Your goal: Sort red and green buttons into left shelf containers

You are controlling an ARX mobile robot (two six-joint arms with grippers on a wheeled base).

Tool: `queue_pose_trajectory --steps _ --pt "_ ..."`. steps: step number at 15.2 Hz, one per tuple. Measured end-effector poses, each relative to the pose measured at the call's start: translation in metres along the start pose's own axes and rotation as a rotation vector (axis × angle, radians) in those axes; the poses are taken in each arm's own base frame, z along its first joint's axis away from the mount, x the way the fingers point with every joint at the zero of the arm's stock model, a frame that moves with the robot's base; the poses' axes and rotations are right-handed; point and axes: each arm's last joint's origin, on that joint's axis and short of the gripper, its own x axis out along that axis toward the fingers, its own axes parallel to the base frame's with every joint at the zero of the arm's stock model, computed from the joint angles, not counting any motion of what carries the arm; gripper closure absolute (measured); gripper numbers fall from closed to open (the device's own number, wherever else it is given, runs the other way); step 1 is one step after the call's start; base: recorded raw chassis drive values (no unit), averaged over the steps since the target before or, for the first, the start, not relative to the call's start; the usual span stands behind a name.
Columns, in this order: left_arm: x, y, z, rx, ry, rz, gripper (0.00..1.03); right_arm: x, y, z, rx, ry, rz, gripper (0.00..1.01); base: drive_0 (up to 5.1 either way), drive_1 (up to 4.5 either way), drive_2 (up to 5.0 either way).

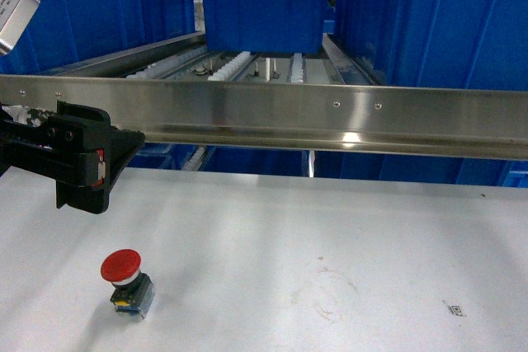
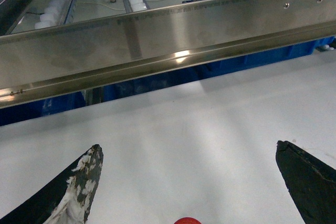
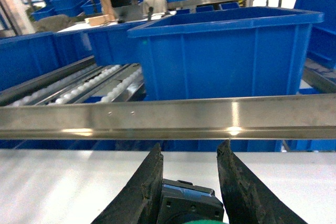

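The red button (image 1: pixel 124 276), a round red cap on a black-and-blue body, stands upright on the white table (image 1: pixel 330 237) at the front left. My left gripper (image 1: pixel 124 150) hovers above and behind it, open and holding nothing. In the left wrist view its fingers spread wide (image 2: pixel 189 146) and the red cap (image 2: pixel 187 220) peeks in at the bottom edge. My right gripper (image 3: pixel 191 145) is shut on the dark-bodied green button (image 3: pixel 189 205), held over the table; it is outside the head view. Blue bins (image 1: pixel 91 10) sit on the left of the shelf.
A steel rail (image 1: pixel 330 113) runs across the front of the shelf, between the table and the roller tracks (image 1: pixel 239 63). More blue bins stand at the centre (image 1: pixel 264 14) and right (image 1: pixel 437 22) of the shelf. A large blue bin (image 3: pixel 226 51) faces the right gripper.
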Motion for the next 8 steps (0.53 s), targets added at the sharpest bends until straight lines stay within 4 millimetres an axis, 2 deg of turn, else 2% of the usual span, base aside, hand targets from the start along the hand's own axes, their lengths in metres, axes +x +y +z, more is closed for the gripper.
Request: queue_pose_trajectory --steps 1,2,5,8 --pt "0.0 0.0 0.0 0.0 0.0 0.0 0.05 -0.008 0.007 -0.008 -0.016 0.009 0.056 0.72 0.0 0.0 0.0" --pt "0.0 0.0 0.0 0.0 0.0 0.0 0.05 -0.009 0.009 -0.015 -0.023 0.031 0.068 0.72 0.0 0.0 0.0" --pt "0.001 0.001 -0.001 -0.001 -0.012 0.003 0.05 -0.008 0.008 -0.016 -0.025 0.037 0.061 0.72 0.0 0.0 0.0" --pt "0.018 0.01 -0.036 -0.078 0.124 0.037 0.05 -0.008 0.008 -0.016 -0.025 0.037 0.061 0.72 0.0 0.0 0.0"
